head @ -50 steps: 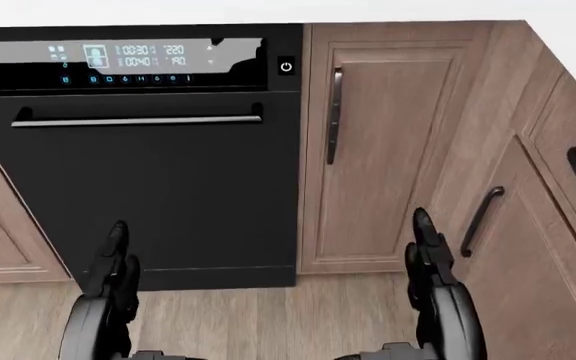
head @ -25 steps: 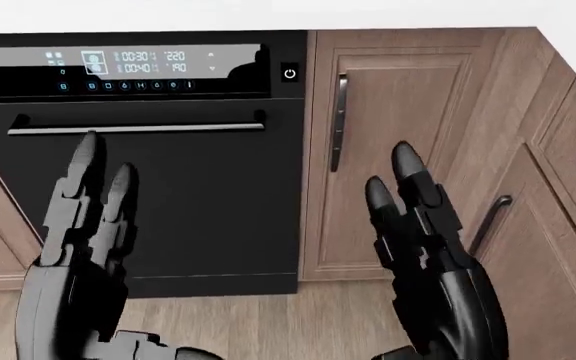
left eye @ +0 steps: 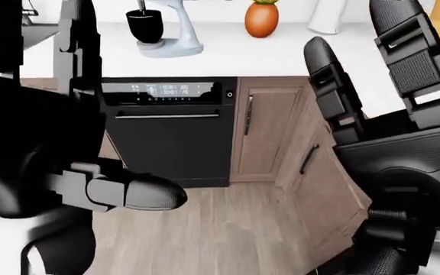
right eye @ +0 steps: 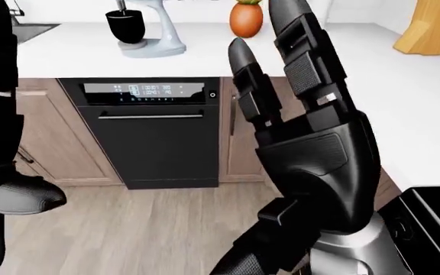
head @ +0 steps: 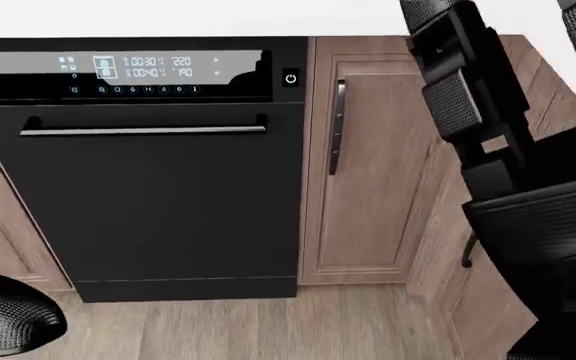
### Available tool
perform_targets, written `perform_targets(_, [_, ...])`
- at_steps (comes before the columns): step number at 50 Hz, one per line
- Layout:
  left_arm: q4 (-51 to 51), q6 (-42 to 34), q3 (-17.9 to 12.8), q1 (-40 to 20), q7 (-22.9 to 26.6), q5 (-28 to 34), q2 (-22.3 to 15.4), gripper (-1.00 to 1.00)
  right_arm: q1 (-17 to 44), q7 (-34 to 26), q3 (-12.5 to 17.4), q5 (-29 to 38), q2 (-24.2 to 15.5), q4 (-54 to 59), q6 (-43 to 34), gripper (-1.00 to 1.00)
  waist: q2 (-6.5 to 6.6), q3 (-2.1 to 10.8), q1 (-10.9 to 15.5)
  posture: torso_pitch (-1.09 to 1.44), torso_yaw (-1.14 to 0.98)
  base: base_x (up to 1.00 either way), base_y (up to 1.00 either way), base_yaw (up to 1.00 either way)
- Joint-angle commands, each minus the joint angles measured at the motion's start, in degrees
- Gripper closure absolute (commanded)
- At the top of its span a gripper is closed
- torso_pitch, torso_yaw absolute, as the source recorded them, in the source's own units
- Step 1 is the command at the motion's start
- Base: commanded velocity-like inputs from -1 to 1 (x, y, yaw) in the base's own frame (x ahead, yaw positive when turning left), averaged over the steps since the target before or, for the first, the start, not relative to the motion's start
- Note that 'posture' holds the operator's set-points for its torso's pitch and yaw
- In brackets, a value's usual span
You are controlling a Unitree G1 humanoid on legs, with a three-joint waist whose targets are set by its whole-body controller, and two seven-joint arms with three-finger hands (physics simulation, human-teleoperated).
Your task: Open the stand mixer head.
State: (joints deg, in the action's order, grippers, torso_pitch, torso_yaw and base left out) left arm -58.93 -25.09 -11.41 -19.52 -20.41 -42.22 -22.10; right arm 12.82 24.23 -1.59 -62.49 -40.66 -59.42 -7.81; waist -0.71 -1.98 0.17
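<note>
Though both arms crowd my eye views, I can see the mixer (right eye: 145, 31) at the top of the picture, standing on the white surface (right eye: 205, 54) above the dishwasher (right eye: 145, 132). It is pale grey-blue, with a rounded base and a neck rising out of frame, so its head is cut off and I cannot tell whether it is raised. A black bowl (right eye: 120, 26) sits on the base to the left of the neck, with a thin rod going down into it.

I count one mixer, one bowl, one orange vegetable (right eye: 246, 18) just right of it, one wooden block (right eye: 432, 28) at the far right, one dishwasher with a lit panel, and two cabinet handles in the left-eye view.

My right robot hand (right eye: 281, 86) is raised close to the cameras, its fingers (right eye: 304, 51) spread straight upward, holding nothing. My left robot hand (left eye: 74, 86) is raised at the left, fingers extended and empty, thumb (left eye: 132, 192) jutting right. Both are well apart from the mixer.
</note>
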Motion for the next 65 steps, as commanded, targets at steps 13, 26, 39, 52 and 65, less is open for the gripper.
perform_targets(13, [-1.07,2.78,-1.14,-0.99,-3.84,-3.91,-2.97,-1.0,2.73,3.82,2.72,-5.02,-3.54,-0.58,4.77,-1.0,-0.16,-0.32,0.26,0.0,0.0,0.0,0.0,0.0])
perform_targets(26, [-1.07,2.99,-0.62,-0.27,-2.97,-3.05,-2.15,-1.0,2.5,4.11,3.13,-5.55,-2.77,-0.58,4.49,-1.0,-1.55,-0.92,-0.37,0.0,0.0,0.0,0.13,0.0])
perform_targets(39, [-1.07,2.87,-0.76,-0.34,-2.93,-3.18,-2.08,-1.0,3.05,4.73,4.04,-6.48,-2.25,-0.58,3.94,-1.0,4.83,-1.32,0.0,0.0,0.0,0.0,0.34,0.0])
perform_targets(52, [-1.07,2.76,-0.44,-0.21,-2.55,-2.76,-1.42,-1.0,2.69,4.84,3.24,-5.82,-2.03,-0.58,4.11,-1.0,-4.78,-1.84,0.51,0.0,0.0,0.0,0.51,0.0])
perform_targets(65, [-1.07,2.23,-0.54,-0.19,-1.89,-2.14,-0.68,-1.0,2.47,4.76,3.1,-5.32,-1.92,-0.58,4.48,-1.0,1.28,-1.26,-0.24,0.0,0.0,0.0,0.43,0.0])
